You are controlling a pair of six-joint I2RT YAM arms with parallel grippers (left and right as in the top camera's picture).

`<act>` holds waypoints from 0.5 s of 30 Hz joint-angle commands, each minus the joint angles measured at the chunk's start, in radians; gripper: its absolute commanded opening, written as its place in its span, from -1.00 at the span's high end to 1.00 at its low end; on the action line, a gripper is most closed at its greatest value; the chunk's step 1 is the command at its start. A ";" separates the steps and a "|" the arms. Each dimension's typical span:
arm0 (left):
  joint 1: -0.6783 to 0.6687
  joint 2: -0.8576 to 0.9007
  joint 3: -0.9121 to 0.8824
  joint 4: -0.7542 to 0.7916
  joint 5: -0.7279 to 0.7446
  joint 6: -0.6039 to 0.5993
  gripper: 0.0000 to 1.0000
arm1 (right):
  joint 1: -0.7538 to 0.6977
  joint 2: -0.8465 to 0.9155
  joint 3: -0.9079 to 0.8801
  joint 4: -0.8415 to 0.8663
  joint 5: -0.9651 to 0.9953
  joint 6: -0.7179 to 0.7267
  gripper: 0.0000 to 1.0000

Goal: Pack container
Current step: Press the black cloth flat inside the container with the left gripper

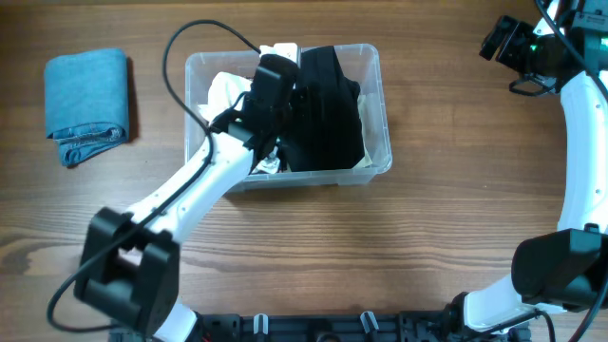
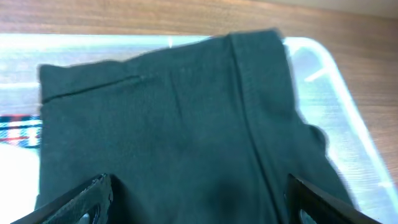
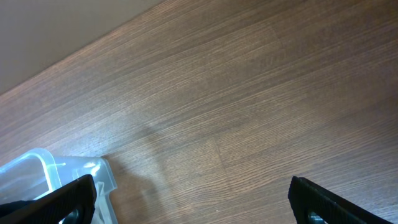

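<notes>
The container [image 1: 383,104] is a clear plastic bin at the table's middle, holding a black garment [image 1: 328,109] and white cloth [image 1: 223,90]. My left gripper [image 1: 283,76] reaches into it from the lower left. In the left wrist view the left gripper [image 2: 198,179] stands open just above the black garment [image 2: 174,124], fingers wide apart with nothing pinched between them. The container's rim [image 2: 323,68] shows at the right. My right gripper [image 1: 499,38] hovers open over bare table at the far right; in its own view the right gripper [image 3: 191,181] is empty, with a corner of the container [image 3: 37,168] at lower left.
A folded blue cloth [image 1: 87,103] lies on the wooden table at the far left. A plaid patch [image 2: 17,130] shows inside the bin beside the garment. A black cable [image 1: 180,71] loops over the bin's left end.
</notes>
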 commanded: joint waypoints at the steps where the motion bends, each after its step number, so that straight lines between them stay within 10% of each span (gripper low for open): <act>1: -0.021 0.109 -0.002 0.058 0.005 0.022 -0.81 | 0.002 0.001 0.003 0.002 0.014 0.013 -0.99; 15: -0.082 0.174 0.013 0.230 0.046 0.082 -0.79 | 0.002 0.001 0.003 0.002 0.014 0.013 -1.00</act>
